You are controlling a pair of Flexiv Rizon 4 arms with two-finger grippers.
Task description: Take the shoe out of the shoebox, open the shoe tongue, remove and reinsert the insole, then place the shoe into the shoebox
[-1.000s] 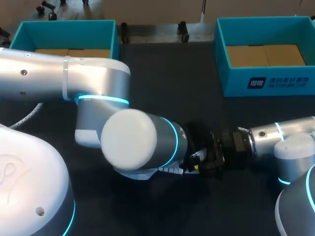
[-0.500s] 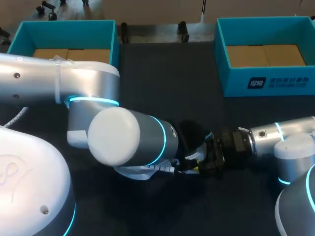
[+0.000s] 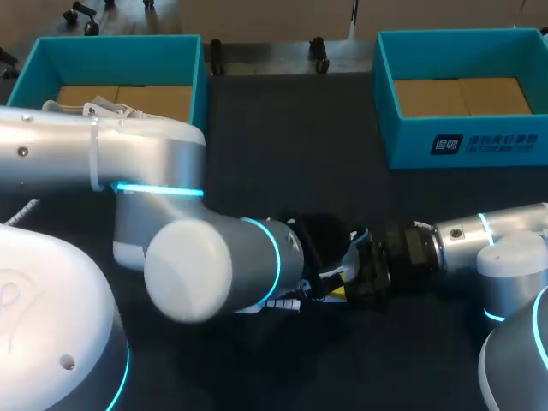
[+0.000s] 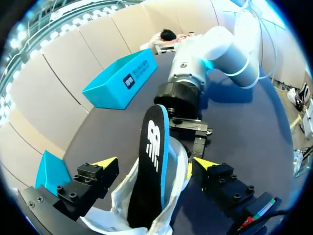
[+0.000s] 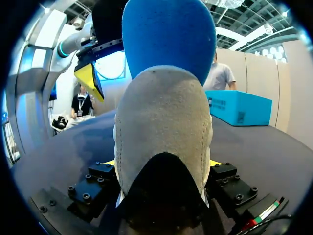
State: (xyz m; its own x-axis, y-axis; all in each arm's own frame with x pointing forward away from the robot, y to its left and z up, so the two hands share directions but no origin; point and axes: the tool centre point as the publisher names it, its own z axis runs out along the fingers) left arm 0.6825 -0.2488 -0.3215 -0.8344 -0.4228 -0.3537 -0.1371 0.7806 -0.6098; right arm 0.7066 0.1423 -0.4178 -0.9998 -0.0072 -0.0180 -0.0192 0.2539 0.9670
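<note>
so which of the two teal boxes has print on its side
The teal box at the back right: its front wall carries a white printed mark. The back left box shows plain teal walls.

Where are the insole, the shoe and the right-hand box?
black blue-edged insole (image 4: 152, 161): left wrist view, its black face.
grey suede shoe (image 5: 164, 122): right wrist view, its suede surface.
teal cardboard shoebox (image 3: 411, 141): head view, front wall.

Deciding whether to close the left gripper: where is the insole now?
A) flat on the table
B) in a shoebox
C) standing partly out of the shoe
C: the insole stands up out of the shoe, between the left gripper's open fingers.
</note>
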